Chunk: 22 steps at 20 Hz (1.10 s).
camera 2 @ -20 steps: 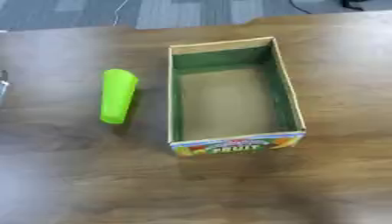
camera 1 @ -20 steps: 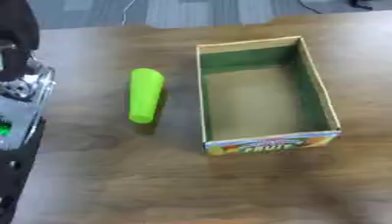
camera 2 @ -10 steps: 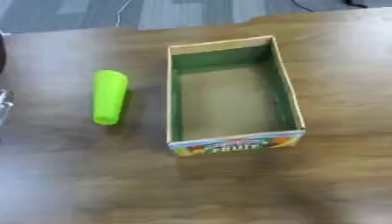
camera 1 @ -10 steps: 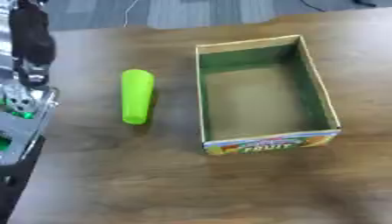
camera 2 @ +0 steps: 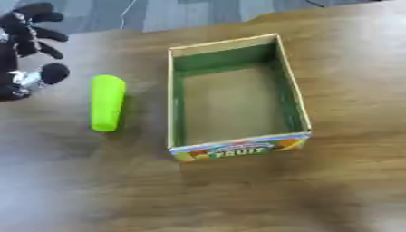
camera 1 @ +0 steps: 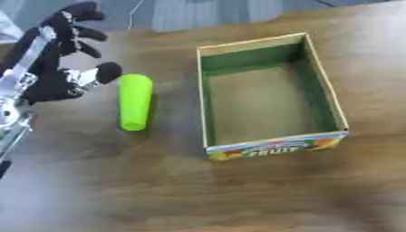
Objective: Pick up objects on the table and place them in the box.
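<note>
A bright green cylinder (camera 1: 135,102) lies on its side on the wooden table, just left of the box. The cardboard box (camera 1: 208,113) has a green inside, a fruit label on its near end, and nothing in it. My left hand (camera 1: 57,68) hovers to the left of the cylinder, open, with fingers spread and the thumb tip close to the cylinder's far end. It does not hold the cylinder. My right hand shows in neither view.
The wooden table (camera 1: 238,195) stretches wide in front of and to the right of the box. A grey floor with a cable (camera 1: 136,8) lies beyond the table's far edge.
My left hand has come further into view from the left and moved toward the green cylinder, fingers spread. The cylinder has shifted slightly left across the frames.
</note>
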Available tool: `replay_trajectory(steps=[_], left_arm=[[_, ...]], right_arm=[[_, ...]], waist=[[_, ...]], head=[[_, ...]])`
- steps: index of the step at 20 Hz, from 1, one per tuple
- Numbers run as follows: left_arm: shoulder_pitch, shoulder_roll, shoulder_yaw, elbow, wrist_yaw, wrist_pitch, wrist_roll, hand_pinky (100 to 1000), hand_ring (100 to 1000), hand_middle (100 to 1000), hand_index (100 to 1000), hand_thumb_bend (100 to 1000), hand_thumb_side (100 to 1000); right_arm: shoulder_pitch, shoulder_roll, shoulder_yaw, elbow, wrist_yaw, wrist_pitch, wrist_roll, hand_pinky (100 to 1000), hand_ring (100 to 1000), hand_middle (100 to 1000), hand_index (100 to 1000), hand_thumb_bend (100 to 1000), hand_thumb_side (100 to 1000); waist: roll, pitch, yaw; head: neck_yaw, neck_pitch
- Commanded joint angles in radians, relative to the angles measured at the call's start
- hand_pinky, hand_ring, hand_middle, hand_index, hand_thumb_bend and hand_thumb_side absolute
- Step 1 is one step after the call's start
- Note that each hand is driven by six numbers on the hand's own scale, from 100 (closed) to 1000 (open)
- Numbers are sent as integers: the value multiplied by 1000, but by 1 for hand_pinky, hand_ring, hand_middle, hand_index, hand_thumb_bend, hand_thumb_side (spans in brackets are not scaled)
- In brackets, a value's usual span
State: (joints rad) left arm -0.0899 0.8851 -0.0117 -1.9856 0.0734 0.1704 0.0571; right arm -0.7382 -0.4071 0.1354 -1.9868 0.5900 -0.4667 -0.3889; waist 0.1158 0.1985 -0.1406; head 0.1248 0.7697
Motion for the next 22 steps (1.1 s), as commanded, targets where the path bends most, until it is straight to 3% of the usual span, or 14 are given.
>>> replay_trajectory(steps=[1,4,5,6,7,14,19,22], left_arm=[[-12,94,34,18,-121,33,-71,796,887,930,1000,1000,498],[-35,116,57,79,-269,0,-136,851,922,958,1000,1000,486],[-43,122,66,101,-316,-11,-154,948,967,997,1000,1000,418],[-52,127,76,125,-382,-18,-178,936,961,992,1000,1000,430],[-60,128,84,145,-448,-25,-203,1000,1000,1000,1000,1000,354],[-99,114,94,218,-790,-116,-375,1000,1000,1000,1000,1000,441],[-117,99,73,252,-864,-186,-415,1000,1000,1000,1000,1000,465],[-128,94,61,266,-869,-235,-390,1000,1000,1000,1000,1000,458]], right_arm=[[-5,-21,-1,-13,-1,0,3,584,775,816,846,100,1000],[-1,-21,-2,-13,-2,1,4,582,774,816,846,100,1000],[0,-21,-2,-13,-2,1,4,580,774,816,846,100,1000],[0,-22,-2,-13,-2,2,4,580,774,816,846,100,1000],[1,-22,-2,-13,-2,3,5,570,773,815,847,100,1000],[-2,-19,1,-13,-4,16,9,554,769,813,848,100,1000],[-6,-18,6,-13,-11,15,13,542,765,813,848,100,1000],[-10,-17,9,-13,-17,12,20,539,764,813,848,100,1000]], waist=[[2,-12,-1],[5,-10,-2],[6,-10,-3],[6,-8,-4],[7,-7,-7],[9,6,-25],[12,15,-35],[14,20,-41]], head=[[11,0],[16,0],[17,0],[17,0],[18,0],[23,0],[28,0],[28,0]])
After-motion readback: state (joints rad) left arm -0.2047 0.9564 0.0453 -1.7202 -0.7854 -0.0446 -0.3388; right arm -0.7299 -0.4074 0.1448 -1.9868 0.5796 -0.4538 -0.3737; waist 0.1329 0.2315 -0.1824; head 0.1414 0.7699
